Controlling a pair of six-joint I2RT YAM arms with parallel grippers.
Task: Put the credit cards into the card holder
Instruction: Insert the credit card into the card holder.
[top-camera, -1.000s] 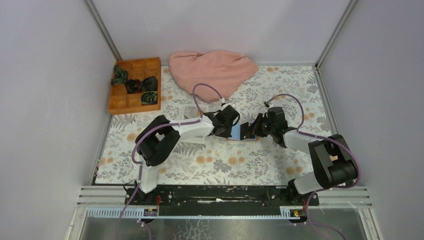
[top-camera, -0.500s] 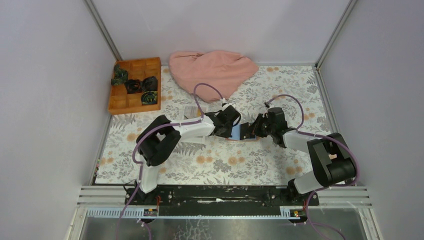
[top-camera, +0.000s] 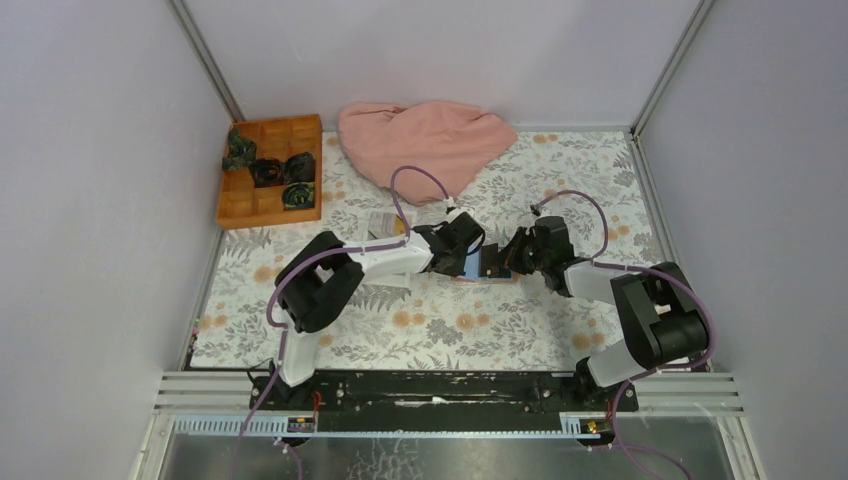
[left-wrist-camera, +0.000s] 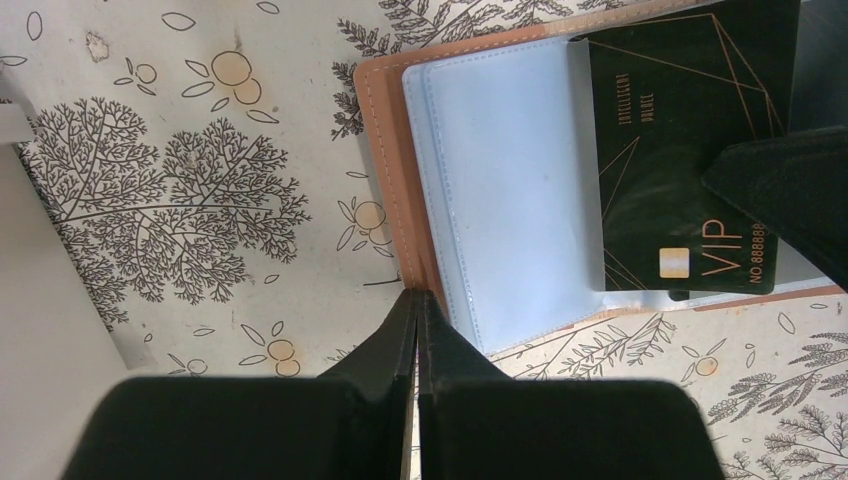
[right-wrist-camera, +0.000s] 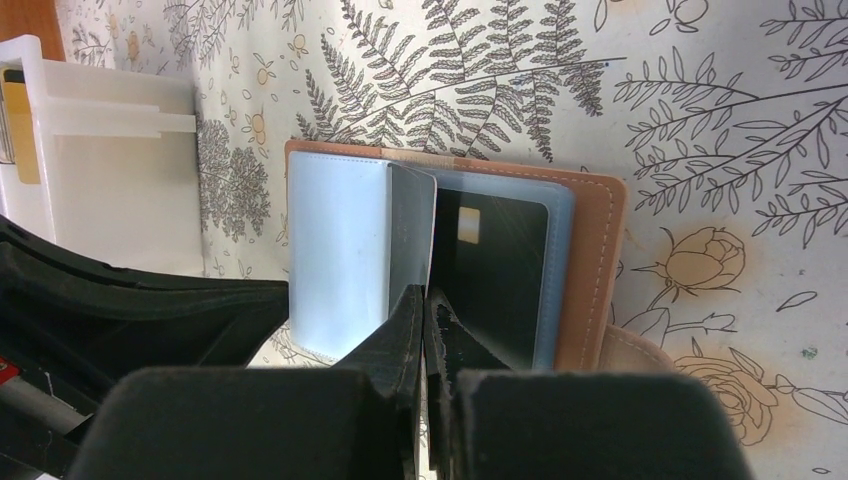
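Note:
The card holder (top-camera: 487, 277) lies open on the floral table, tan leather (left-wrist-camera: 385, 170) round pale blue plastic sleeves (left-wrist-camera: 505, 190). A black credit card (left-wrist-camera: 670, 150) with gold VIP lettering sits partly inside a sleeve. My left gripper (left-wrist-camera: 418, 296) is shut, its tips resting on the holder's leather edge. My right gripper (right-wrist-camera: 426, 296) is shut too, its tips pinching the edge of a raised sleeve leaf (right-wrist-camera: 410, 230). In the top view the left gripper (top-camera: 463, 264) and right gripper (top-camera: 505, 262) face each other over the holder.
A white tray (right-wrist-camera: 110, 190) stands just left of the holder, with a yellowish card (right-wrist-camera: 20, 130) at its far end. An orange compartment box (top-camera: 270, 170) with dark items sits at the back left. A pink cloth (top-camera: 425, 140) lies behind the arms.
Both grippers have stayed almost in place over the holder, the right arm shifting a little left. Both stay shut.

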